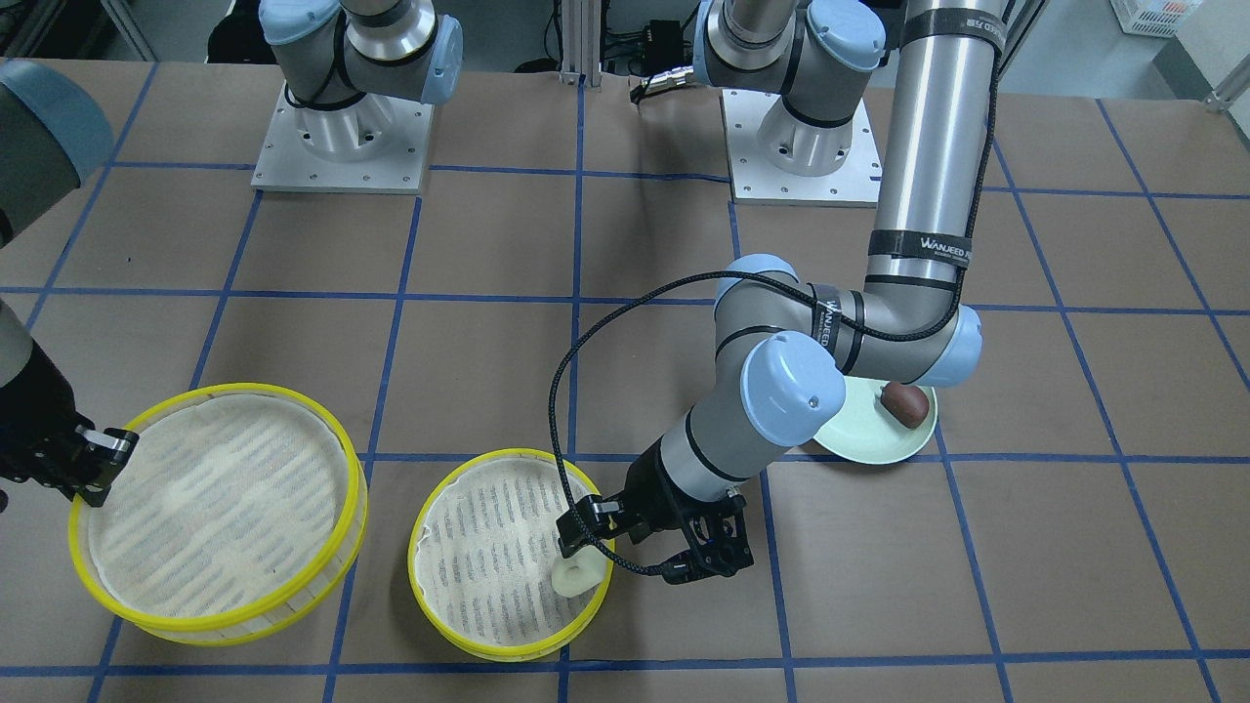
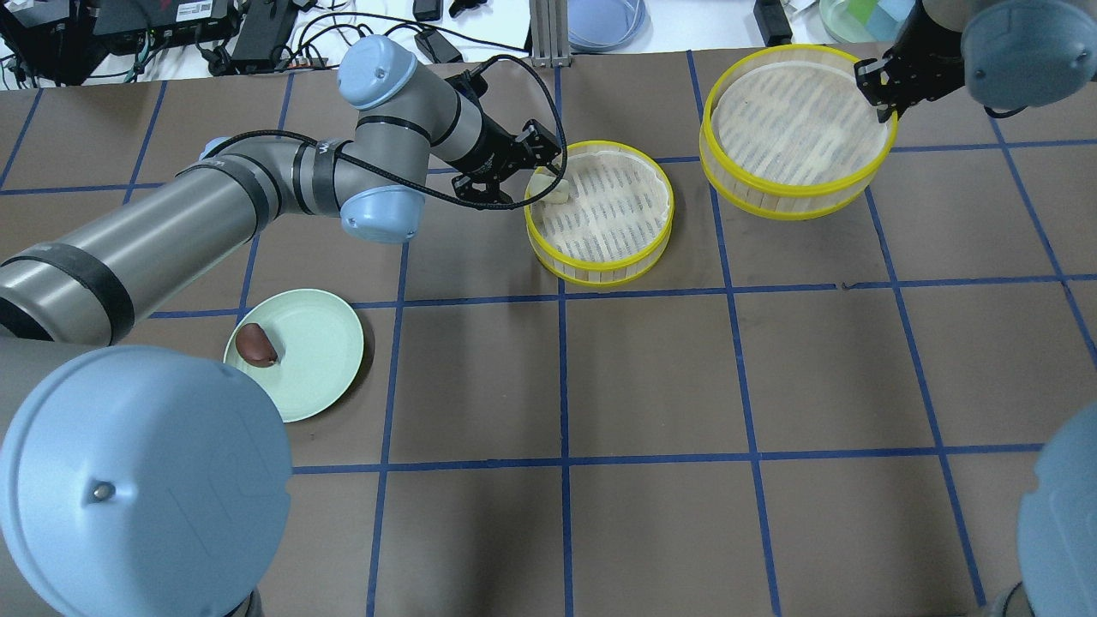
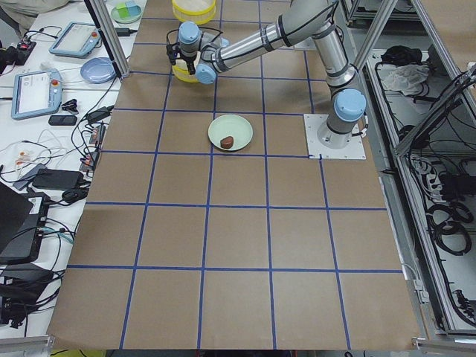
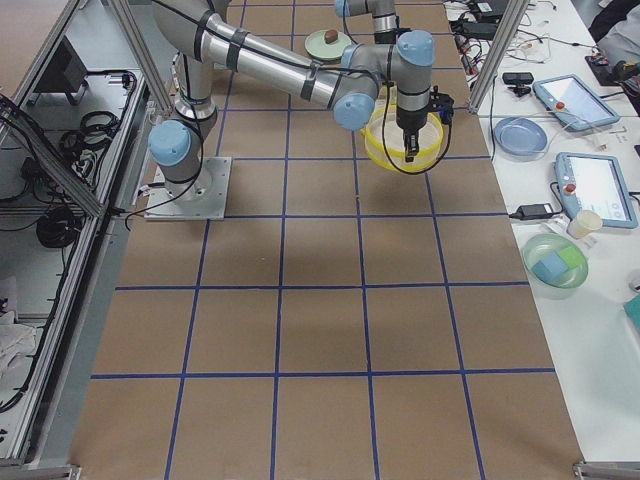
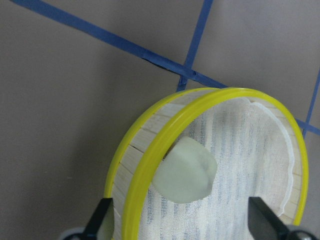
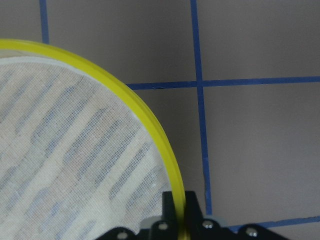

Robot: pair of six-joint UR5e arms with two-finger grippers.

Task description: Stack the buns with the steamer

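Inside steamer tier [image 1: 488, 571], lone cream bun [image 1: 576, 574]

A: Lighting?
B: Bright, even, diffuse from above. Shadows on the counter [image 1: 488, 254] are soft: a blurry patch beneath the left arm [image 1: 928, 146], a thin shade beside the plate [image 2: 317, 343].
A: Glare?
B: Mild sheen along that arm's silver tube, small highlights on the blue joint caps [image 1: 791, 386]. White desk [image 4: 610, 340] close to clipping.
A: Focus?
B: Fixed cams sharp; the big caps in the overhead corners are soft. Left wrist: cream bun [image 5: 185, 172] and left tier [image 5: 145, 165] slightly soft, left claw [image 5: 182, 222] blurred at the bottom edge. Right wrist: cloth weave of the right tier [image 6: 75, 150] crisp, right claw [image 6: 182, 212] a dark silhouette.
A: Distortion?
B: Frame posts [image 3: 108, 37] lean at the side views' edges.
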